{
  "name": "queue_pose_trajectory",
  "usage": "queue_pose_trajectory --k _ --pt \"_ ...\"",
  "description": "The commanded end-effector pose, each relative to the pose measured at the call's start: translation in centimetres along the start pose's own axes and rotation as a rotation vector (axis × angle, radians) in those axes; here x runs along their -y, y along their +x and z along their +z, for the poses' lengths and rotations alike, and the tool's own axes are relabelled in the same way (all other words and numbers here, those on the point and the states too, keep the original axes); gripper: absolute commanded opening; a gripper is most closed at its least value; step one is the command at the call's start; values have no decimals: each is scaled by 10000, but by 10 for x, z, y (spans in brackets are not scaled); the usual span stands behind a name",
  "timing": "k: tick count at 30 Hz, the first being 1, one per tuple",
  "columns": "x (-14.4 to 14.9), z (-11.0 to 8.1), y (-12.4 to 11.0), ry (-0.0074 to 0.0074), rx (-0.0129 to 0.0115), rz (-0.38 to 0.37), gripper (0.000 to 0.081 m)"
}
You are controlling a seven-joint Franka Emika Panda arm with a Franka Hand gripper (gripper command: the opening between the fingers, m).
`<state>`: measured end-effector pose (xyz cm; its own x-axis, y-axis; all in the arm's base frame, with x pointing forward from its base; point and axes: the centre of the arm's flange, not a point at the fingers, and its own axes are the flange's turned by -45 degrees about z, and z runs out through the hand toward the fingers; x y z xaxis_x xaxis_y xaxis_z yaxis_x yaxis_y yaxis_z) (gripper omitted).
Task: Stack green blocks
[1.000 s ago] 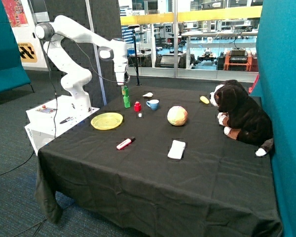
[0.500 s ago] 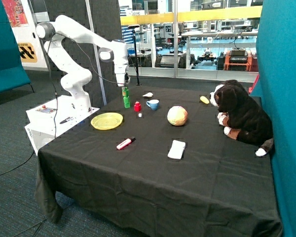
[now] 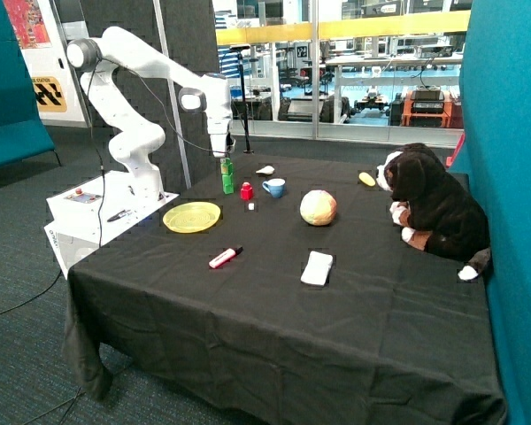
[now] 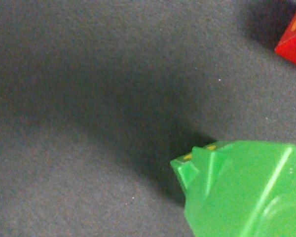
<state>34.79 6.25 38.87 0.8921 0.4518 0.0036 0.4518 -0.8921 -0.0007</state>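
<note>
The green blocks [image 3: 227, 177] stand as a short column on the black cloth near the table's far edge, between the yellow plate and the red block. My gripper [image 3: 225, 152] hangs right above the column, at its top block [image 3: 226, 166]; whether it touches that block cannot be made out. The wrist view has a green block [image 4: 246, 192] looming very close, with black cloth beyond it and a corner of the red block [image 4: 293, 42].
The small red block [image 3: 246, 190] and a blue cup [image 3: 273, 187] stand just beside the column. A yellow plate [image 3: 192, 216], a red marker [image 3: 225, 257], a white flat object [image 3: 317, 267], a ball [image 3: 318, 207] and a plush dog [image 3: 434, 208] lie around the table.
The gripper and the top green block have shifted a little toward the red block, so the top block now sits more squarely over the lower one.
</note>
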Motion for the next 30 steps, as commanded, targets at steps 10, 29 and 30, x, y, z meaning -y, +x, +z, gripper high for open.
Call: queue_pose_trajectory --k 10,29,30 --pt "9 -2 3 -7 36 -40 168" --pt "0 -6 -8 -7 36 154 342" --pt "0 -6 -8 -7 36 194 316"
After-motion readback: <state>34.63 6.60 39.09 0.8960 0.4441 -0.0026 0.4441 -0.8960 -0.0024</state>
